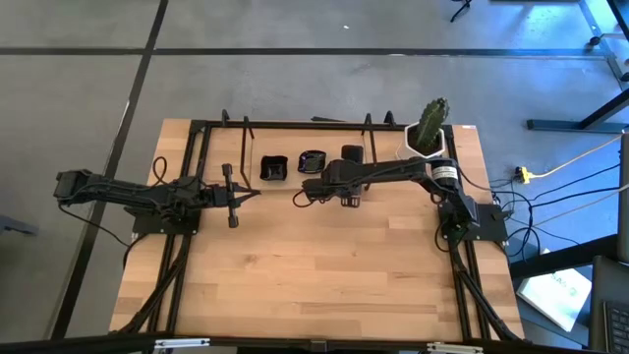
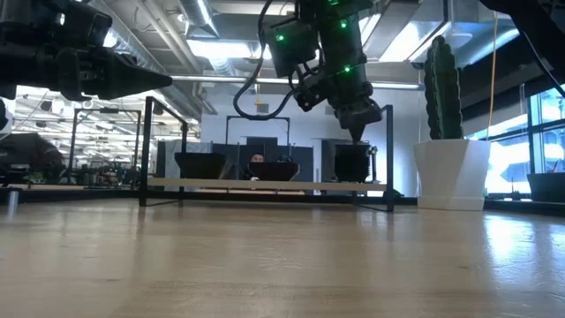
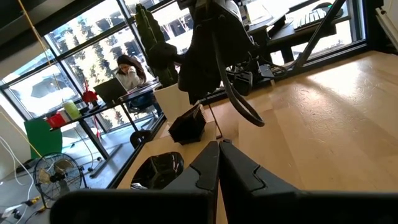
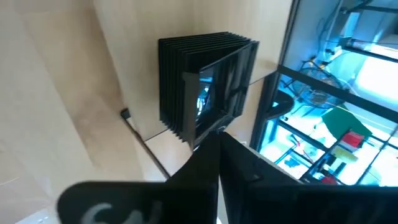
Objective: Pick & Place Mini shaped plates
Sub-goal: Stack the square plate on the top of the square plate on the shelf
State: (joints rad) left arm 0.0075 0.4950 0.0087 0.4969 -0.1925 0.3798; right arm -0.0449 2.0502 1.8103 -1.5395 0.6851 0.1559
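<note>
Three stacks of glossy black mini shaped plates stand in a row near the table's far edge: the left stack (image 1: 272, 168), the middle stack (image 1: 313, 160) and the right stack (image 1: 352, 154). My right gripper (image 2: 357, 134) is shut and slants down over the right stack (image 2: 353, 163). In the right wrist view that stack (image 4: 205, 87) is made of square plates, and its top plate lies askew. My left gripper (image 1: 232, 197) waits at the left, level and shut, holding nothing (image 3: 219, 149). My right gripper has its shut fingertips (image 4: 217, 140) just over the near rim of the right stack's top plate (image 4: 214, 99), coming from above and from the near side. Whether they touch the plate, I cannot tell.
A white pot with a green cactus (image 1: 428, 133) stands at the far right corner. A black metal frame (image 1: 295, 125) runs along the far edge and down both sides of the table. The wooden top (image 1: 314, 265) lies bare toward the near edge.
</note>
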